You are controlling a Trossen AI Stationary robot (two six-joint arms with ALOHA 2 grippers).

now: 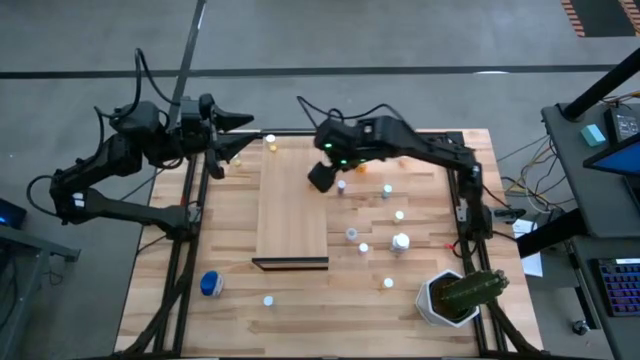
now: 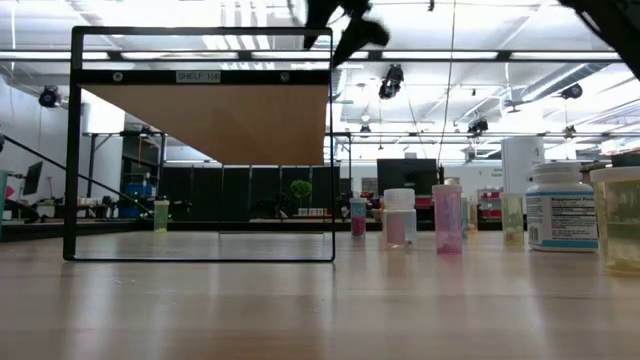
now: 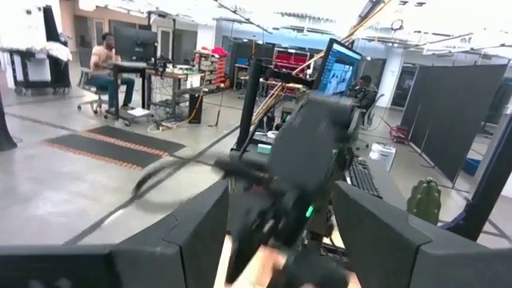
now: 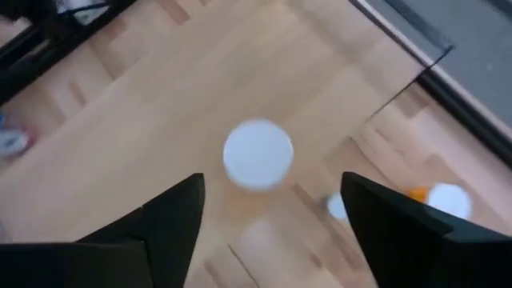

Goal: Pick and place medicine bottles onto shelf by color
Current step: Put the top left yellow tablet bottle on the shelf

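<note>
Two arms share the counter: the right gripper [image 4: 272, 208], fingers spread and empty, hovers over a white-capped bottle [image 4: 258, 154] on the shelf [image 1: 292, 205]. Lowering should straddle the cap squarely, clear of neighbouring bottles [image 1: 386, 190]. The left gripper [image 1: 240, 122], open, waits at the far-left corner.

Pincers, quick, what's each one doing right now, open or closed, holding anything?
Left pincer: open, holding nothing, at the table's far left edge.
Right pincer: open, empty, above a white-capped bottle.
</note>
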